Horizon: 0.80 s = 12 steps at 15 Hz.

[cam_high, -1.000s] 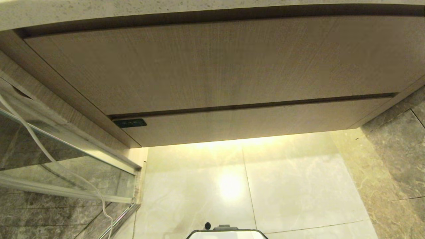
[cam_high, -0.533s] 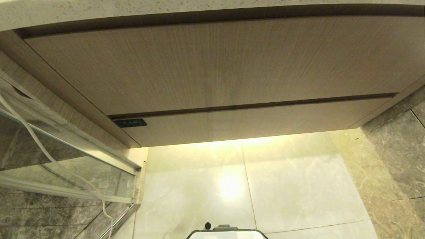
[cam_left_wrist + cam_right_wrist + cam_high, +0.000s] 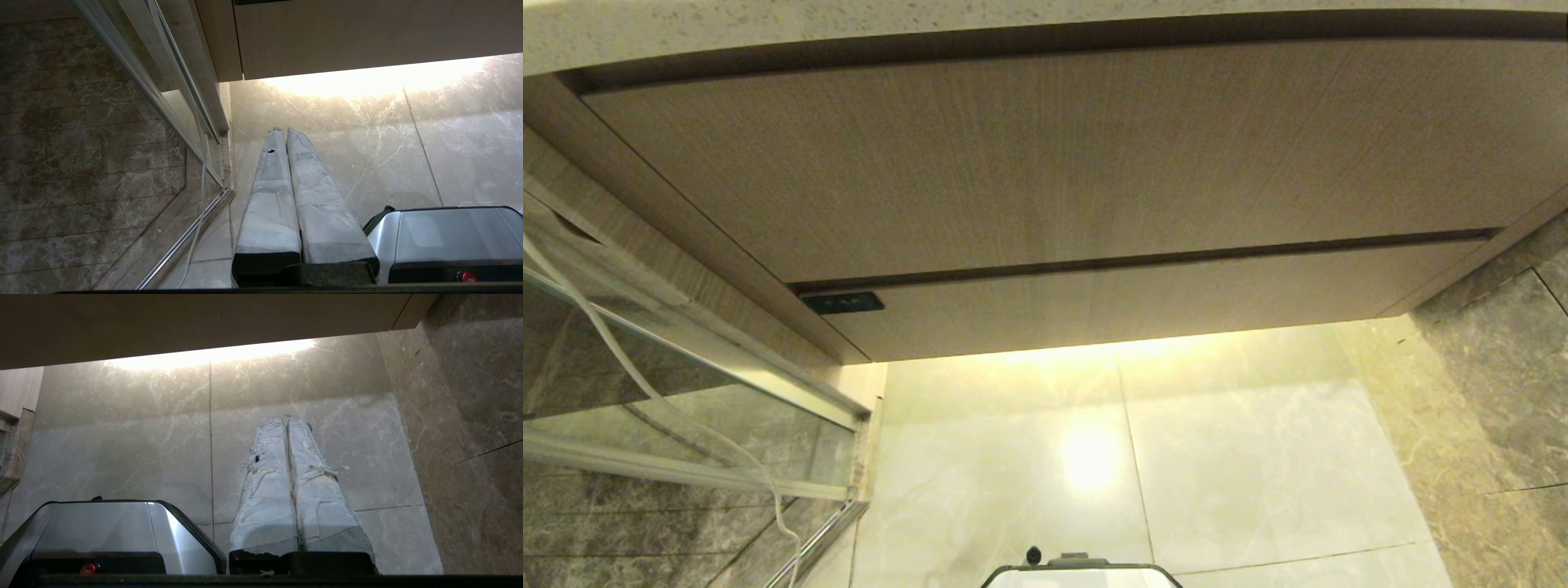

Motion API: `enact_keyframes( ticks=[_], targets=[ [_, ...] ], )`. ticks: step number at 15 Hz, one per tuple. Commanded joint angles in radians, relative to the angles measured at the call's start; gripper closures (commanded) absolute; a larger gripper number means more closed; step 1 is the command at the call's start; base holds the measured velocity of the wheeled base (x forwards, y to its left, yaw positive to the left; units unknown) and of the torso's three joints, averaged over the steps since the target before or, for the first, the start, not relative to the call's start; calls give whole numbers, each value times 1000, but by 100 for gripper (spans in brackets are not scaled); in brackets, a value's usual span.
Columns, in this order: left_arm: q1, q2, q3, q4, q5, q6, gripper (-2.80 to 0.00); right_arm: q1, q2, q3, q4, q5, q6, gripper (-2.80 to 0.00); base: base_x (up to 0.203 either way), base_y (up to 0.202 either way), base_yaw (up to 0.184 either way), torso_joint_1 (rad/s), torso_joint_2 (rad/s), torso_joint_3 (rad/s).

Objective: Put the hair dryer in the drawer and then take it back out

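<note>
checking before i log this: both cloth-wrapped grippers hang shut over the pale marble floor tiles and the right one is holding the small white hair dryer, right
Not quite. The right gripper holds nothing: its right wrist view shows the wrapped fingers pressed together with only pale marble floor tiles beyond, and no hair dryer appears in any view. The rest stands: the left gripper is also shut over the pale floor.

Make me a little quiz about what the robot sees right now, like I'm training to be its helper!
1. True or false: the hair dryer shows in one of the views.
2. The left pincer and the right pincer are: A) both shut and empty, B) both wide open, C) both shut on a cord.
3. Fill in: the drawer with the narrow strip front is ____ (open or closed).

Key: 1 false; 2 A; 3 closed.
</note>
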Motion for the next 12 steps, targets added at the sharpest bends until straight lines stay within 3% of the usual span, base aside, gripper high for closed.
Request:
enact_keyframes(
  ticks=[1,12],
  targets=[
    [0,-2,2,0,0,0,0,0,-1,3,0,0,-1,0,0,0,0,0,0,0],
    [0,0,2,0,0,0,0,0,-1,2,1,-2,0,0,0,0,0,0,0,0]
  ],
)
